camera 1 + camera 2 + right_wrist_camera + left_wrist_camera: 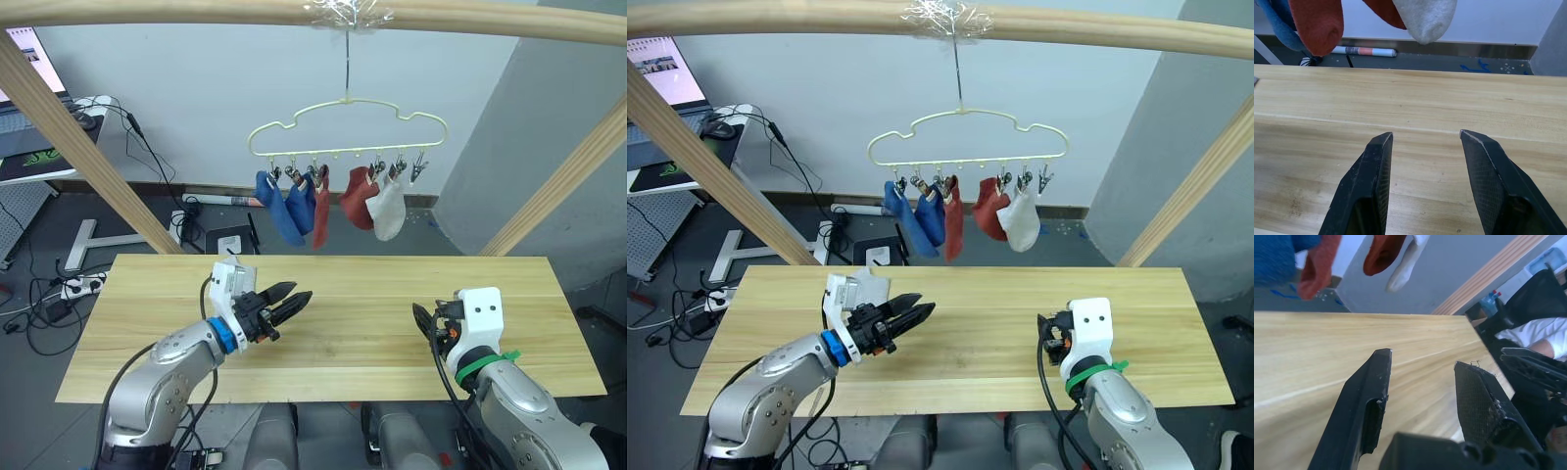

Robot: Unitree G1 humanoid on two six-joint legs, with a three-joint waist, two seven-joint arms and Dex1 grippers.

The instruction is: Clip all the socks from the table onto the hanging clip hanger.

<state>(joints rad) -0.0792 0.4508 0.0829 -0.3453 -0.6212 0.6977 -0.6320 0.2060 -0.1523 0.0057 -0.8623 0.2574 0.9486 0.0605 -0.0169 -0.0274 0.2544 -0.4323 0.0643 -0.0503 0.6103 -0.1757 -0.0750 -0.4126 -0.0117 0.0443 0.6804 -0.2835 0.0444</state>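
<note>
The pale yellow clip hanger [348, 125] hangs by its hook above the table's far edge. Several socks are clipped on it: two blue socks [286, 209], a rust red sock [321, 208], another rust red sock [358, 201] and a light grey sock [389, 211]. The rightmost clip [419, 168] holds nothing. My left gripper [294, 297] hovers low over the table [343, 338], left of middle, open with nothing between its fingers. My right gripper [423, 318] is low over the table, right of middle, open and holding nothing, as the right wrist view [1425, 134] shows.
A thick wooden pole [196, 12] carries the hanger, with slanted wooden posts at the left [88, 147] and right [558, 186]. A desk with a laptop [29, 108] and floor cables stand back left. A person in a white top [1540, 333] sits beyond the table's right end.
</note>
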